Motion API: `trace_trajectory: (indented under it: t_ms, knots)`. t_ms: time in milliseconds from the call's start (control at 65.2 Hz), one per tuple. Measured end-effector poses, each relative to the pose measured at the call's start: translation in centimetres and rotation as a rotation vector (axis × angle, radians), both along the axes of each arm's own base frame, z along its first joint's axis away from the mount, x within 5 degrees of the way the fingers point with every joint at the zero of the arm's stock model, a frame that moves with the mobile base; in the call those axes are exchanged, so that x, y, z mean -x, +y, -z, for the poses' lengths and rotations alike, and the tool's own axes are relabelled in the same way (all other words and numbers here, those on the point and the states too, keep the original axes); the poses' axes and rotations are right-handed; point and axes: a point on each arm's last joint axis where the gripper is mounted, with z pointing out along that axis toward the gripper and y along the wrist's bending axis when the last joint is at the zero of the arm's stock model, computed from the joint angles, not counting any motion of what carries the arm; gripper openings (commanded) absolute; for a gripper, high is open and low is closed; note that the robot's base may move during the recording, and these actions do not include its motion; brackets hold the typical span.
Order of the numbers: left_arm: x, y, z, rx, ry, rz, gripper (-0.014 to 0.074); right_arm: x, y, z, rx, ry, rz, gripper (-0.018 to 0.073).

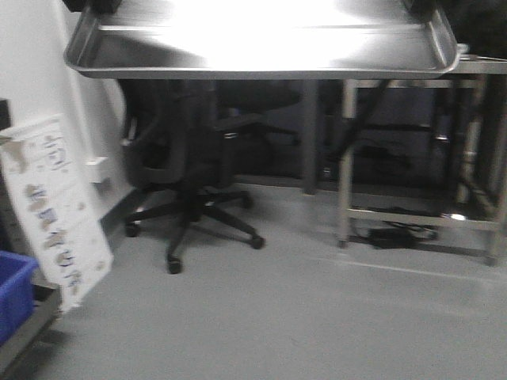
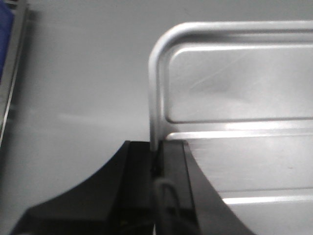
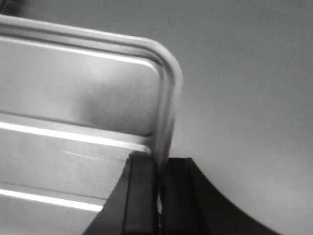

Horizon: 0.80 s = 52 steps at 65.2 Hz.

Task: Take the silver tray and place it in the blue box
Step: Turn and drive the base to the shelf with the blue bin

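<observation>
Jaws of the left gripper (image 2: pixel 157 149) are clenched on one short rim of the shallow, ribbed, rectangular silver metal tray (image 2: pixel 244 88). The right gripper (image 3: pixel 160 165) clamps the opposite rim. Below the raised tray lies grey floor (image 1: pixel 317 317), and the deep blue plastic box (image 1: pixel 12 293) sits lower, well to its left.
</observation>
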Motion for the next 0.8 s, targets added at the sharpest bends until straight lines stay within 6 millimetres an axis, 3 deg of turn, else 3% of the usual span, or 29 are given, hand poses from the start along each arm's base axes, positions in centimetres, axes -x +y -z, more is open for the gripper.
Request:
trace_trajectory:
  t_ms: [798]
  knots:
    - [0.0, 0.0, 0.0, 0.0, 0.0, 0.0, -0.0105, 0.0, 0.0, 0.0, 0.0, 0.0, 0.0, 0.0058]
